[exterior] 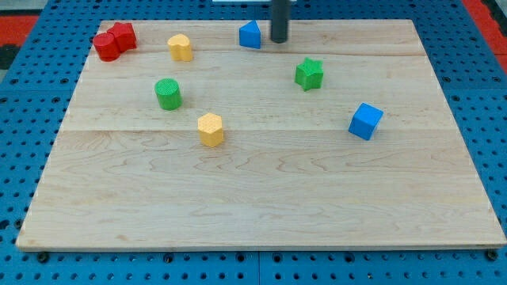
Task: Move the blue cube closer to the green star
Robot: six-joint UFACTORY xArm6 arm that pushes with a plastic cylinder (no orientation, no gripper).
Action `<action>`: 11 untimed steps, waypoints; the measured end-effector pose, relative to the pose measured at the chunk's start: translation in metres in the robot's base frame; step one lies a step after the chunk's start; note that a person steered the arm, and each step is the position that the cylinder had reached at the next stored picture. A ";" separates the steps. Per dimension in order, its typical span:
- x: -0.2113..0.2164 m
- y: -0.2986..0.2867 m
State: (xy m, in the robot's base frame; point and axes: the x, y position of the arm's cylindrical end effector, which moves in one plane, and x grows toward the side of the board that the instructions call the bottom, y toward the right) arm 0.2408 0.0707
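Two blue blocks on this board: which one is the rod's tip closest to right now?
The blue triangular block at the view's top, just left of my tip. The blue cube sits far off at the view's right, below the green star.

Bright, even overhead lighting, sharply rendered.
Short soft shadows are cast beside each block; faint glare is seen along the wooden board's (pixel 261 198) left edge, and slight softness at the far corners.

Bare board separates the blue cube (pixel 365 121) from the green star (pixel 309 74); I see nothing standing between them. My tip (pixel 280 39) rests farther back, just right of the blue triangular block (pixel 250 35).
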 end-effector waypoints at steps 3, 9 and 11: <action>0.221 0.130; 0.107 0.040; 0.107 0.012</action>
